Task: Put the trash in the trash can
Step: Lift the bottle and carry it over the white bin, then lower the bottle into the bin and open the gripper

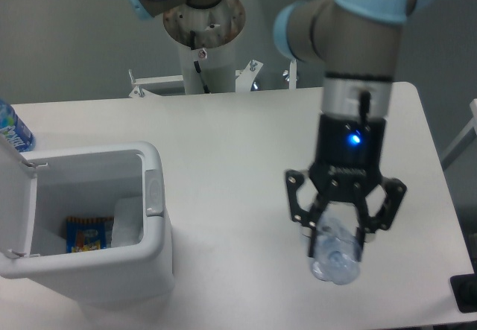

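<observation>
**Bottle held over the desk, bin open at left**

The hand (337,235) is gripping the clear bottle (335,257), fingers closed around it, above the desk (238,166). Well apart, the open bin (153,218) is holding a blue packet (85,236). Another bottle (12,127) is standing behind it.

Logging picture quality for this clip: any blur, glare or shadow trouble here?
Fixed camera: lighting even and soft; the pincer and its bottle look slightly blurred; the bin is sharp, its inside shaded; a blue light glows on the wrist; no strong glare.
</observation>
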You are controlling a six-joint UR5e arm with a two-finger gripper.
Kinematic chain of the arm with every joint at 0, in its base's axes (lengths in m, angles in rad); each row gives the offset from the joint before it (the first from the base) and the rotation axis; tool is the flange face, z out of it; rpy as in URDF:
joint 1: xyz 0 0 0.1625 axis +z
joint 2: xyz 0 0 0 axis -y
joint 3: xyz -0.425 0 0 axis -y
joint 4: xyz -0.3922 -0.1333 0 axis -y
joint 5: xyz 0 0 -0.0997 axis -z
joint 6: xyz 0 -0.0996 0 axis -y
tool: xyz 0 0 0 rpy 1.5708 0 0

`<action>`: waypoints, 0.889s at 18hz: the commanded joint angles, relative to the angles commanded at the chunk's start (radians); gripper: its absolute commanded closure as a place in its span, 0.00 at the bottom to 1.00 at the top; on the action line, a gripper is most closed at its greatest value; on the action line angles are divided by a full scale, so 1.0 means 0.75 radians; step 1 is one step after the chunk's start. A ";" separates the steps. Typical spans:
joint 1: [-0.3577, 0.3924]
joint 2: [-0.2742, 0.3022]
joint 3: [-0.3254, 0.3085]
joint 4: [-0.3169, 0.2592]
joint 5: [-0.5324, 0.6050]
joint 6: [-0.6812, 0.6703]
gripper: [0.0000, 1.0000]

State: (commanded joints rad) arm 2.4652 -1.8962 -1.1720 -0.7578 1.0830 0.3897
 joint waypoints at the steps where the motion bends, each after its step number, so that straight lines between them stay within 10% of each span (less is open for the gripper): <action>1: -0.033 0.021 0.002 0.020 0.000 -0.024 0.39; 16: -0.466 0.127 -0.176 0.092 0.000 -0.131 0.29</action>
State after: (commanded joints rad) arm 2.1154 -1.8009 -1.3038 -0.6888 1.0830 0.2914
